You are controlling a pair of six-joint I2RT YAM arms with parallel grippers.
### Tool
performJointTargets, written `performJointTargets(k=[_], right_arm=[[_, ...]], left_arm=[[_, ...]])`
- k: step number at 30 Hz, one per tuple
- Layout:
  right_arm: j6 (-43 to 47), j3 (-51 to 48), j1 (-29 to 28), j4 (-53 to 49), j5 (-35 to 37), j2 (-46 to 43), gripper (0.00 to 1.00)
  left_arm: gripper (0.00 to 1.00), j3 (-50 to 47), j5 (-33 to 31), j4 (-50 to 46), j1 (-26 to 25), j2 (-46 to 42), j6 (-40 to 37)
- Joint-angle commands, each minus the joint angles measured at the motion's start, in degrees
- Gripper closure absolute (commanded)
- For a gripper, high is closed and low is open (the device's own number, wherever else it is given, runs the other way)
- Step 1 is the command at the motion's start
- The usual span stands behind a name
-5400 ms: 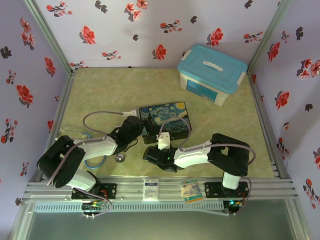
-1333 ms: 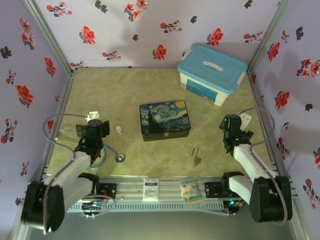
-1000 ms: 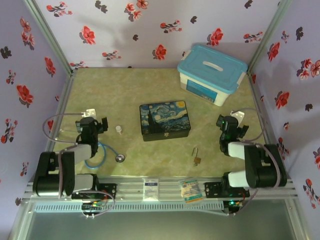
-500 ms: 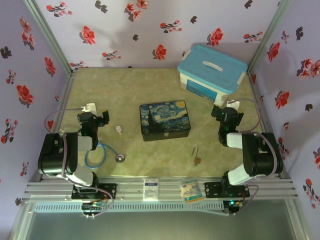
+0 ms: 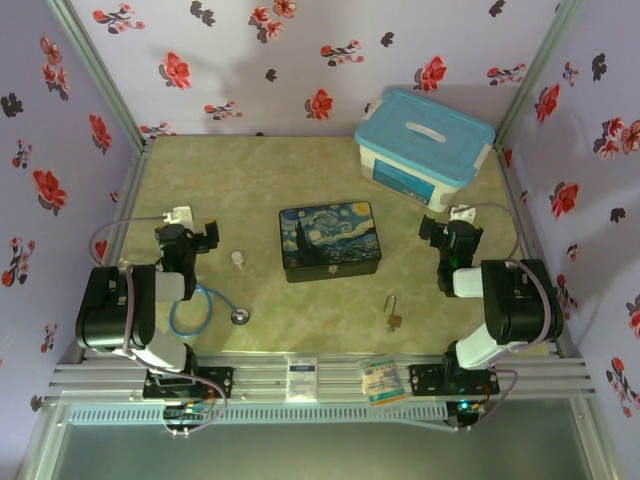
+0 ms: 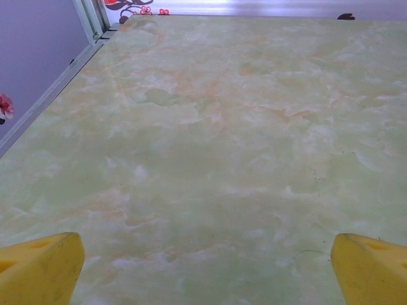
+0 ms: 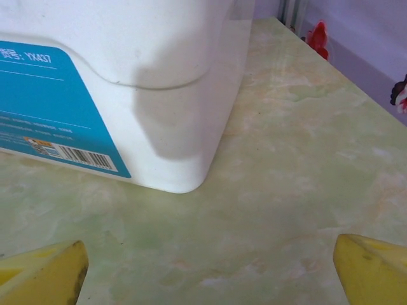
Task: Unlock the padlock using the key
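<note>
Padlock [image 5: 395, 320]: brass, thin silver U-shackle | table [image 5: 250, 180]: green marbled

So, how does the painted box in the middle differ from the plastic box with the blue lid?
The painted box is dark, with a swirling night-sky picture on top; the plastic box is white with a plain light-blue lid. The painted box is low and flat, the plastic box taller and bigger. The painted box lies centrally, the plastic box at the far right corner. Both are rectangular and closed.
</note>
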State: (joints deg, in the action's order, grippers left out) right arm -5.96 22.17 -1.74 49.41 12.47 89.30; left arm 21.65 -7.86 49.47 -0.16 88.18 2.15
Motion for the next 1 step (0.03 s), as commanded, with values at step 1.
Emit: performJointTargets(k=[1], right_arm=[[0.8,0.3,0.7,0.6,-1.5,0.0,0.01]], left_arm=[[0.0,0.8,0.4,1.5,-0.5,0.3,-1.8]])
